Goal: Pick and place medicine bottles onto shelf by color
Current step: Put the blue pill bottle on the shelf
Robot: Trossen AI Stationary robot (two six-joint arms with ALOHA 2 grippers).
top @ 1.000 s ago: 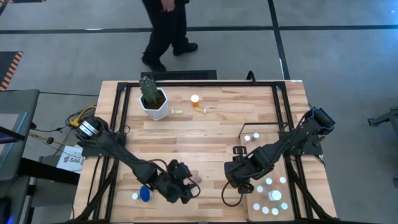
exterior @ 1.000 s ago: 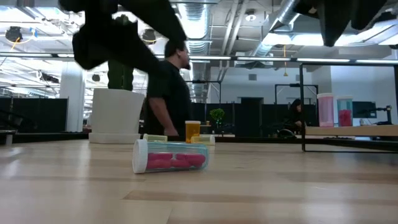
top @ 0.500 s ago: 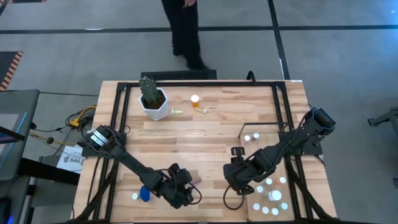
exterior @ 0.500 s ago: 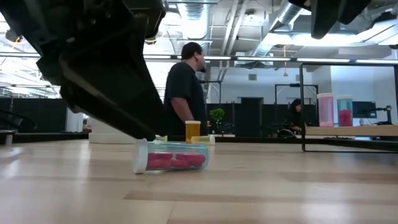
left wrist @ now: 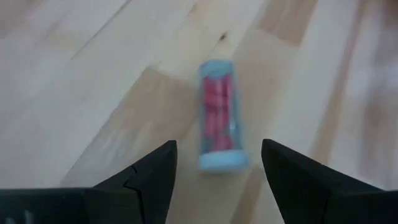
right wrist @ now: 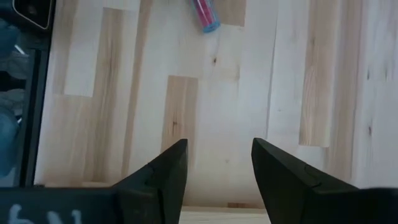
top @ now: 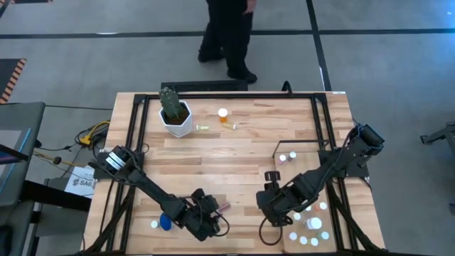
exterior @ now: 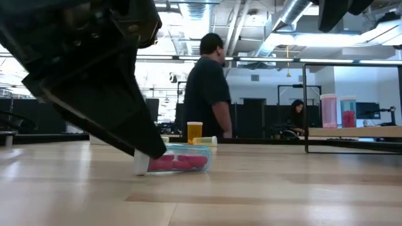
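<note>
A clear medicine bottle with pink contents (left wrist: 217,115) lies on its side on the table near the front edge, also seen in the high view (top: 222,207) and the low view (exterior: 179,162). My left gripper (left wrist: 217,163) is open and low over it, its fingers standing on either side of the bottle's pale cap end (left wrist: 222,163). I see no touch. My right gripper (right wrist: 217,158) is open and holds nothing. It hangs above bare table by the left edge of the shelf (top: 307,174), which carries several white-capped bottles (top: 310,223).
A blue bottle (top: 166,222) and a small white one (top: 154,225) lie left of my left gripper. At the far side stand a cactus pot (top: 175,115), an orange bottle (top: 223,115) and a yellow-green vial (top: 202,127). A person (top: 229,35) walks behind the table.
My left gripper has come down toward the pink bottle and now brackets its cap end; its fingers stay open. The bottle has not moved. The person behind the table has walked toward the right.
</note>
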